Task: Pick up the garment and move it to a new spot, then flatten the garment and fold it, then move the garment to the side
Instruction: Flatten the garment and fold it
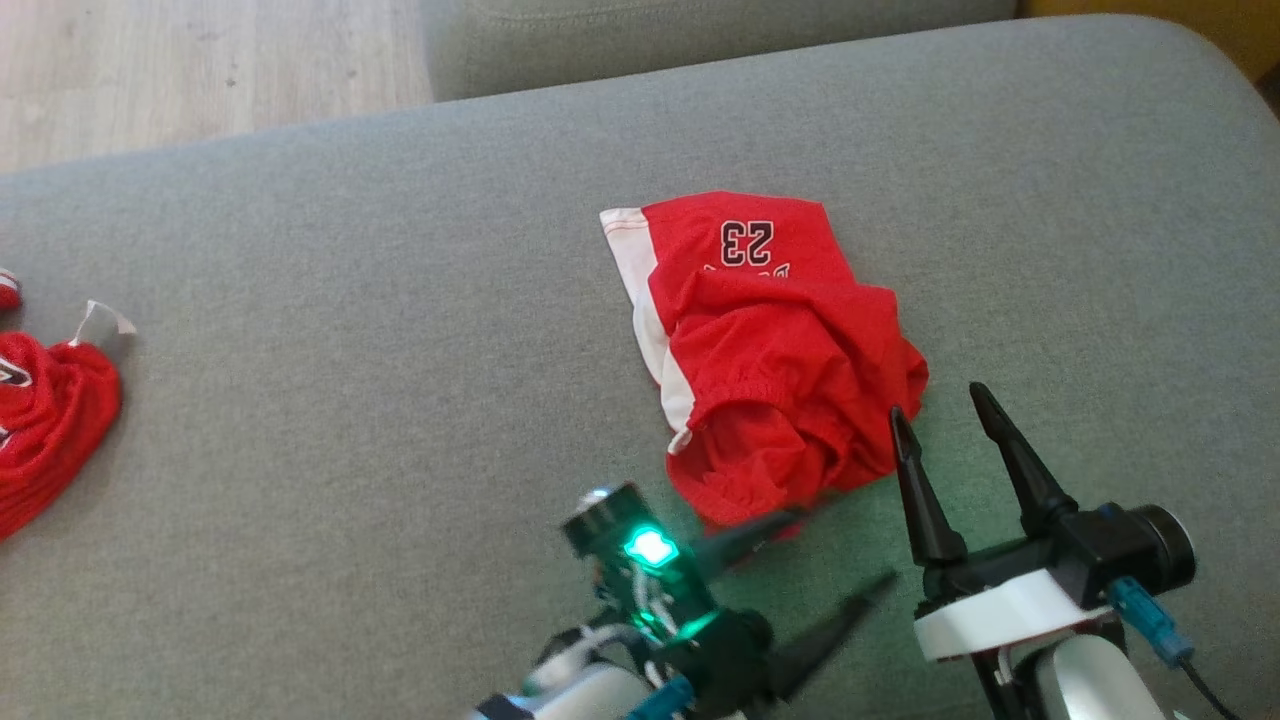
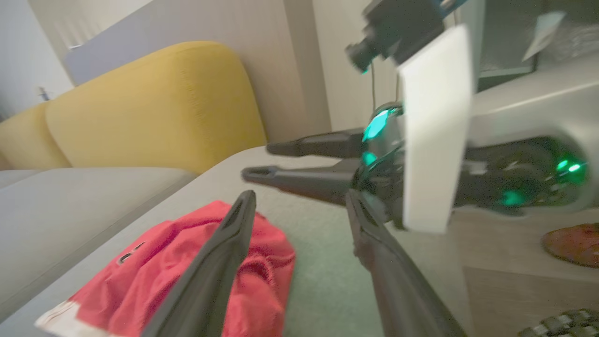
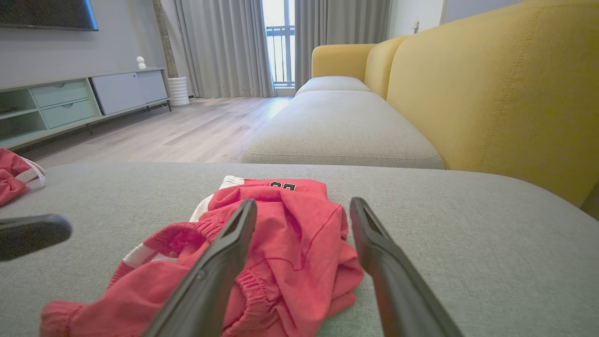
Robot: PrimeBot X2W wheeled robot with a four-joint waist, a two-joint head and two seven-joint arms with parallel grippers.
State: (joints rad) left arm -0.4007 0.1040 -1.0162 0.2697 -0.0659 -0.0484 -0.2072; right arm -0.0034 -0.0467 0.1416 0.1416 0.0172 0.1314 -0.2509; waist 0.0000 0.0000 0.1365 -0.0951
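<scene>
The garment (image 1: pixel 770 350) is a pair of red shorts with white side stripes and the number 23, lying crumpled on the grey cushion (image 1: pixel 350 350). My left gripper (image 1: pixel 845 547) is open at the garment's near edge, fingers pointing right, with nothing between them. My right gripper (image 1: pixel 938 400) is open just right of the garment's near right corner, fingers pointing away from me. In the left wrist view the garment (image 2: pixel 154 276) lies under the left gripper (image 2: pixel 302 201), and the right gripper (image 2: pixel 257 161) is just beyond. In the right wrist view the right gripper (image 3: pixel 303 203) straddles the garment's (image 3: pixel 299 224) right side.
Another red garment (image 1: pixel 50 420) lies at the cushion's left edge. A yellow sofa back (image 3: pixel 491 93) rises on the right, with a second grey seat (image 3: pixel 341 126) beyond. Wooden floor (image 1: pixel 150 70) lies past the far left edge. Bare cushion spreads between the two garments.
</scene>
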